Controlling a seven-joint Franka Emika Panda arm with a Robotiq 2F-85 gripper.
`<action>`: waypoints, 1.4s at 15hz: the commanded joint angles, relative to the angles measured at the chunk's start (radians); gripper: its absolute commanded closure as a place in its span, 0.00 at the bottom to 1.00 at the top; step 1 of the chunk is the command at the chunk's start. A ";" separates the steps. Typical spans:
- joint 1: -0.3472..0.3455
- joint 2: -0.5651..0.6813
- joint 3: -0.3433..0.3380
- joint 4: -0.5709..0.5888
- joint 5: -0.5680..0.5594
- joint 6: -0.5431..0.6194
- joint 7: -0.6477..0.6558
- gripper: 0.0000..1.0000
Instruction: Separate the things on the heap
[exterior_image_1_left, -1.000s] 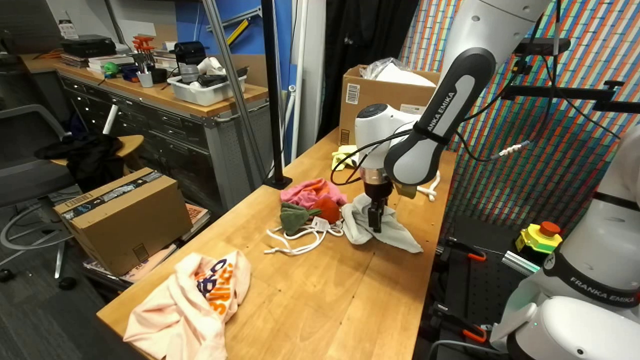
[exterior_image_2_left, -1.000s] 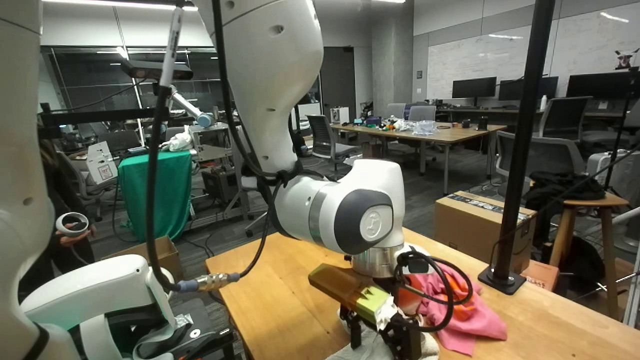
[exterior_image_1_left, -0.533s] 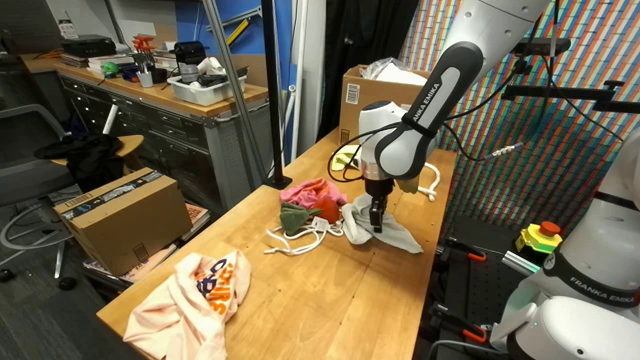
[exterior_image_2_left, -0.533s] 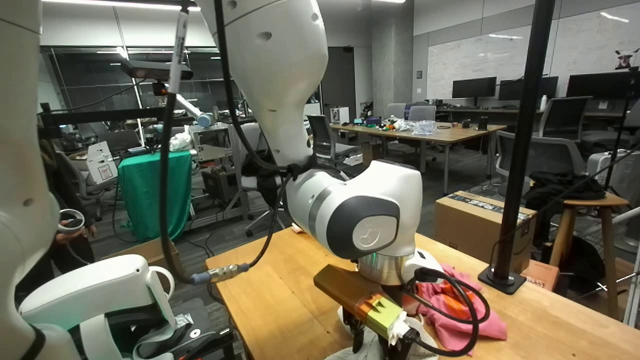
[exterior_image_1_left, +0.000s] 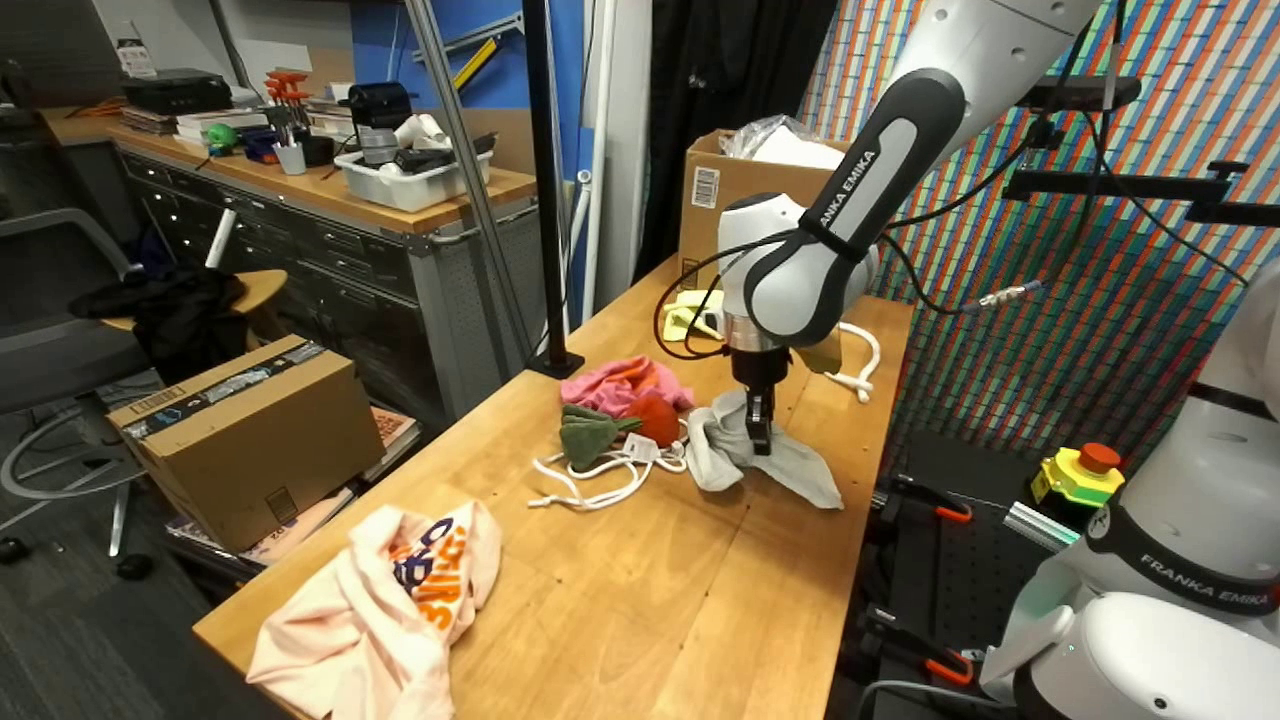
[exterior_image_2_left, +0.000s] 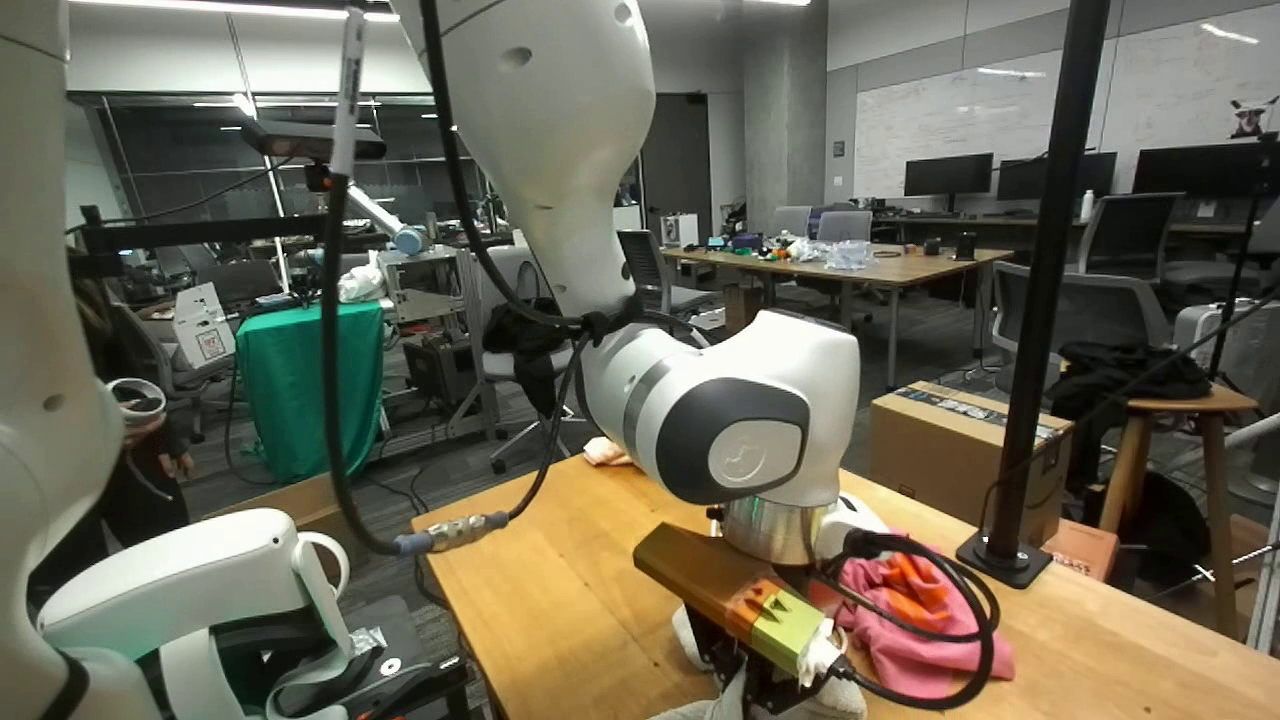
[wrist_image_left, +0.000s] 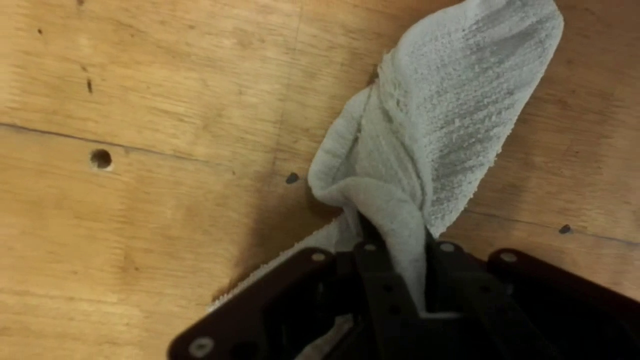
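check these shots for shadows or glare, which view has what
In the wrist view, a soft shadow lies on the table beside the white cloth, and the gripper looks dark and slightly soft; in an exterior view, bright glare streaks the whiteboard.

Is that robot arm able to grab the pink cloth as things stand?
Probably not right now: its jaws look closed on a fold of the white cloth, so they would likely need to let go first. The pink cloth lies nearby, much of it uncovered.
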 joint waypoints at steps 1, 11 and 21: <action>0.003 -0.111 0.016 -0.033 0.007 -0.070 -0.059 0.95; 0.200 -0.455 0.095 -0.147 0.073 -0.161 -0.081 0.95; 0.418 -0.430 0.221 -0.154 0.286 -0.089 0.203 0.95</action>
